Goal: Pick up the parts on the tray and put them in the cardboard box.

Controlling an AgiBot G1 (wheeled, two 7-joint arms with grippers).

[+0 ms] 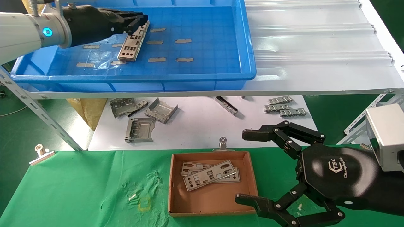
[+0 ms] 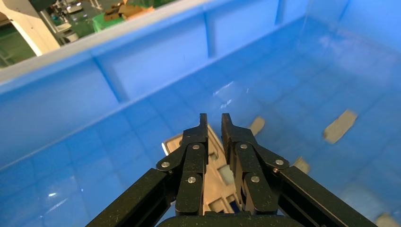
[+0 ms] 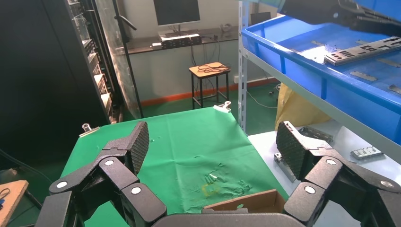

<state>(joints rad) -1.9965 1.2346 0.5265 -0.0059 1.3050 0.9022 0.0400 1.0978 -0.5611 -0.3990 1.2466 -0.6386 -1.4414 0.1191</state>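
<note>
One part (image 1: pixel 133 41) lies in the tray (image 1: pixel 221 67), on the grid floor near the middle of the tray's length, among bits of tan tape (image 1: pixel 183 41). Its far end is at the tips of the left gripper (image 1: pixel 140 21), whose jaws are pressed nearly together with only a thin slit between them; the left wrist view shows the plate (image 2: pixel 213 170) under the fingers (image 2: pixel 195 156), but whether they pinch its end cannot be told. The tray sits on a white shelf (image 1: pixel 315 56).

Below, the box (image 1: pixel 210 183) stands on the green table (image 1: pixel 79 186) and holds more parts (image 1: pixel 210 175), overlapping on its floor.

The right gripper (image 1: pixel 243 167) hovers just right of the box, its jaws spread wide and holding nothing.

Folded grey brackets (image 1: pixel 143 116) and ridged strips (image 1: pixel 284 107) lie on a white sheet (image 1: pixel 195 129) behind the box.
</note>
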